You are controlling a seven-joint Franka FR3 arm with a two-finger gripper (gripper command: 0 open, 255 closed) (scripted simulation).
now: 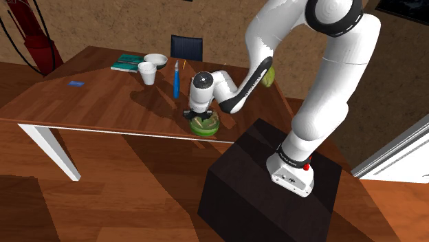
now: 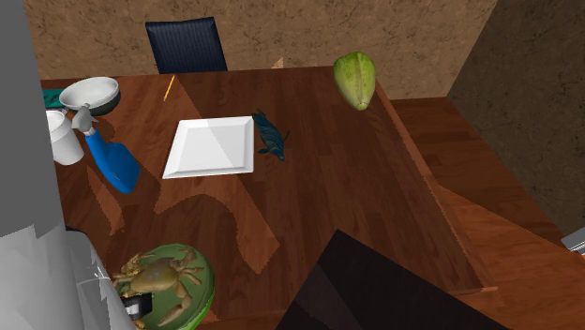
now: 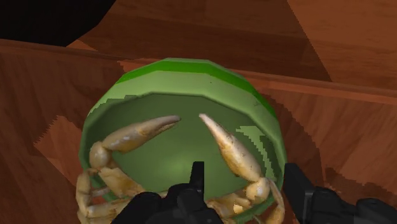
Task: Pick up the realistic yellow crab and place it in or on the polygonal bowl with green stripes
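Observation:
The tan-yellow crab (image 3: 236, 153) lies inside the green polygonal bowl (image 3: 191, 79), its two claws curving over the bowl's hollow. My black gripper (image 3: 248, 184) hangs right over the bowl, and its fingers (image 3: 198, 178) stand apart, one over the crab's body and the other out past its side. In the second exterior view the crab (image 2: 161, 275) spreads across the bowl (image 2: 199, 292) at the table's near corner, with the gripper (image 2: 137, 306) at its rear. From the shoulder view the gripper (image 1: 201, 115) sits low on the bowl (image 1: 206, 126) by the table's front edge.
On the brown table (image 2: 356, 187) are a white square plate (image 2: 212, 146), a blue spray bottle (image 2: 111, 159), a dark teal figure (image 2: 273, 136), a green fruit (image 2: 355, 79), a white cup (image 1: 147, 72) and a white bowl (image 2: 89, 93). A dark chair (image 2: 187, 44) stands behind.

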